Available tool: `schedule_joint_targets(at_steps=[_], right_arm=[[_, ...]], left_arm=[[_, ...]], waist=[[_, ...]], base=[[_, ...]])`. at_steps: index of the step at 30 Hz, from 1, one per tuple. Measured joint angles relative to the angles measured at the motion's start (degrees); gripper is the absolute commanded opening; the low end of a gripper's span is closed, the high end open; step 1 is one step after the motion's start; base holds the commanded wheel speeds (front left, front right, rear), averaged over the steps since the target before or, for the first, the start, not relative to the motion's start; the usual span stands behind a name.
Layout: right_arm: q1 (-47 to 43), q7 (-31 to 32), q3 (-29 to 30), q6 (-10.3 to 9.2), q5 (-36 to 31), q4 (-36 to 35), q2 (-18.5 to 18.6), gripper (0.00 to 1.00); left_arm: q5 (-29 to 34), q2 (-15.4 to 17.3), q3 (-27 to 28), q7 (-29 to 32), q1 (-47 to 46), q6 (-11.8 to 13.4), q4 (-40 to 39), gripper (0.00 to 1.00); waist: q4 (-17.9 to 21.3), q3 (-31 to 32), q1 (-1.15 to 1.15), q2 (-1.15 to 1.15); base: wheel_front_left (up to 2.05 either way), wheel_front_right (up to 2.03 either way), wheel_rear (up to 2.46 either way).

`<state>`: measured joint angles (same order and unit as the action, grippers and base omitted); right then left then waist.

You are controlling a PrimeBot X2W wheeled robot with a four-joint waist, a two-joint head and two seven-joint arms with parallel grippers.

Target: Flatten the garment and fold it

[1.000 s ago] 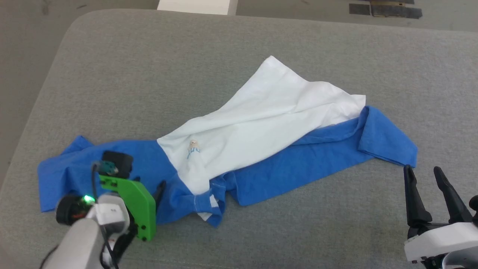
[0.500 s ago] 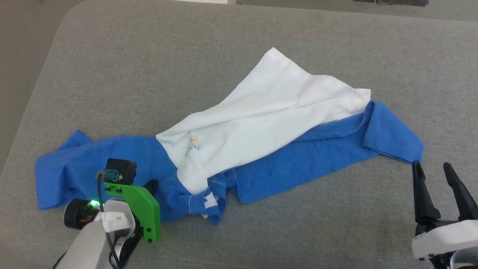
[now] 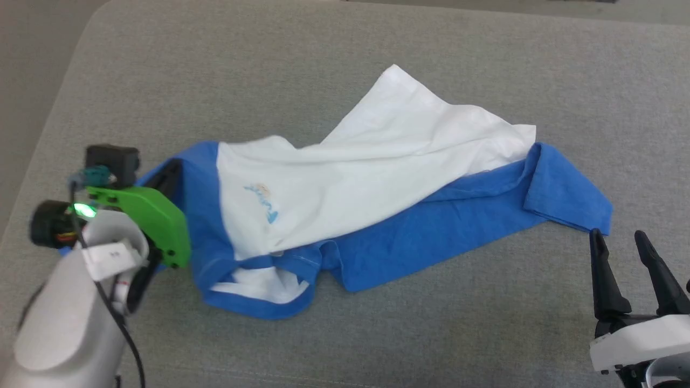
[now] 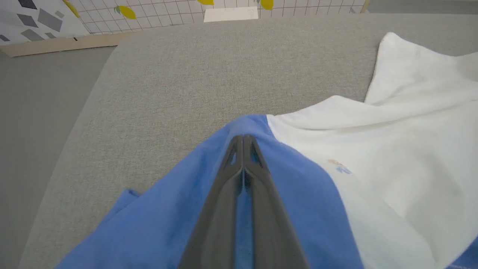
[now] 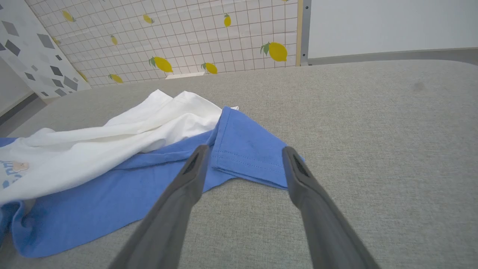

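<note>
While the left gripper (image 4: pixel 243 139) is clenched on a fold of royal-blue cloth, the soft two-colour cotton T-shirt (image 3: pixel 377 172), white body with blue upper part and sleeves, lies crumpled across the middle of the grey fabric-covered table (image 3: pixel 345 48). The long dark fingers (image 4: pixel 224 194) are pressed together, with blue cloth bunched on both sides and a strip of it showing between them. The pinched fold stands up in a peak above the table top, toward the table's left edge. A bright green plastic bracket (image 3: pixel 145 213) sits on that wrist, with a green light beside it.

The white body is wrinkled, not flat, and one corner of it points toward the table's far edge. A small pale-blue printed logo (image 3: pixel 261 196) shows on the white part. A blue-edged opening with white inside (image 3: pixel 264 285) faces the table's near edge. One blue sleeve (image 3: pixel 566 194), folded over, lies toward the table's right side.

The right gripper (image 3: pixel 615 235) is at the table's near right, with its fingers spread apart and nothing between them. The tips are just beside the sleeve's hem; I cannot tell whether they touch it. Beyond the table's far edge stands a white gridded wall panel with yellow lemons (image 5: pixel 186 37).
</note>
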<state>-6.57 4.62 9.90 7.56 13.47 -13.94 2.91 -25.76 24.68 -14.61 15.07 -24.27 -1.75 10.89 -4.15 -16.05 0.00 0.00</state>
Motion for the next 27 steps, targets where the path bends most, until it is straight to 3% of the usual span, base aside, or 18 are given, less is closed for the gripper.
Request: schedule_joint_targets(at_steps=[6,7,8,9,17,21,27], right_arm=[[0.6,-0.4,-0.3,0.0,0.1,0.5,0.0,1.0],[0.7,-0.6,-0.3,0.0,0.1,0.6,0.0,1.0],[0.7,-0.6,-0.3,0.0,0.1,0.7,0.0,1.0],[0.7,-0.6,-0.3,0.0,0.1,0.9,0.0,1.0],[0.7,-0.6,-0.4,0.0,0.1,1.6,0.0,1.0],[0.7,-0.6,-0.5,0.0,0.1,1.8,0.0,1.0],[0.6,-0.6,-0.6,0.0,0.3,2.3,0.0,1.0]], left_arm=[[0.7,0.9,1.6,-3.8,-1.5,1.3,4.1,0.0],[1.1,0.7,1.7,-4.5,-1.6,1.7,4.8,0.24],[1.2,0.4,1.8,-5.1,-1.7,2.0,5.6,0.75],[1.2,0.0,1.8,-5.6,-1.7,2.1,6.1,1.0],[-1.5,-3.4,2.8,-9.8,-1.7,2.3,5.9,1.0],[-2.2,-3.6,4.9,-13.0,-1.4,2.8,0.0,1.0],[-1.9,-4.6,7.6,-20.4,4.1,5.8,-12.2,1.0]], waist=[[0.9,-1.1,0.0,0.0],[1.0,-1.3,0.0,0.0],[1.0,-1.4,0.0,0.0],[1.0,-1.5,0.0,0.0],[-0.1,-0.5,0.0,0.0],[-0.9,1.0,0.0,0.0],[-1.9,3.0,0.0,0.0]], base=[[0.0,0.0,0.0],[0.0,0.0,0.0],[0.0,0.0,0.0],[0.0,0.0,0.0],[0.0,0.0,0.0],[0.0,0.0,0.0],[0.0,0.0,0.0]])
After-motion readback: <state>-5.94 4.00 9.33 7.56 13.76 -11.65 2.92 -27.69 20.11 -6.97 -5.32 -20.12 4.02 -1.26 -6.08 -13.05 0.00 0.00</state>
